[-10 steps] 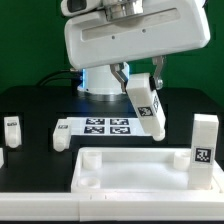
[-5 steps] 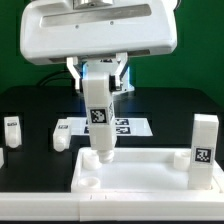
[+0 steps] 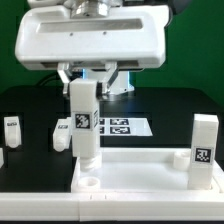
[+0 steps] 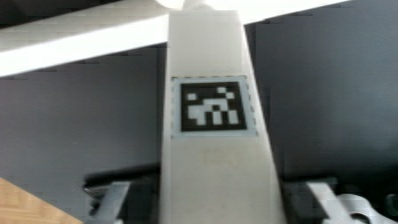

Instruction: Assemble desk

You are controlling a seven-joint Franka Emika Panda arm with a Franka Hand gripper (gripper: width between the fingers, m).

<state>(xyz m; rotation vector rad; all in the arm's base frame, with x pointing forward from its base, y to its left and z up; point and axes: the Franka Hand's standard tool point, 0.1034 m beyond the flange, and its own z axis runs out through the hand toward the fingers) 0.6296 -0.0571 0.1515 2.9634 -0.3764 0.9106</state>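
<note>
— How many legs are on the worktop (image 3: pixel 30 105)?
— Four short square ones. There's the gripped leg (image 3: pixel 82 125) at the centre, the three-o'clock leg (image 3: pixel 205 148), the nine-o'clock leg (image 3: pixel 12 128), and the leg (image 3: pixel 62 135) just to the nine o'clock side of the gripped one. The gripped one shows two tags, the others one each.
— Panels?
— One panel (image 3: pixel 140 182), with two round corner holes (image 3: pixel 88 183) showing.
— Anything else?
— One marker board (image 3: pixel 125 127); its tags are partly covered, so I can't count them. One hand (image 3: pixel 88 82) with two fingers (image 4: pixel 111 197). One white sliver (image 3: pixel 2 158) at the nine o'clock edge, which I can't name.
</note>
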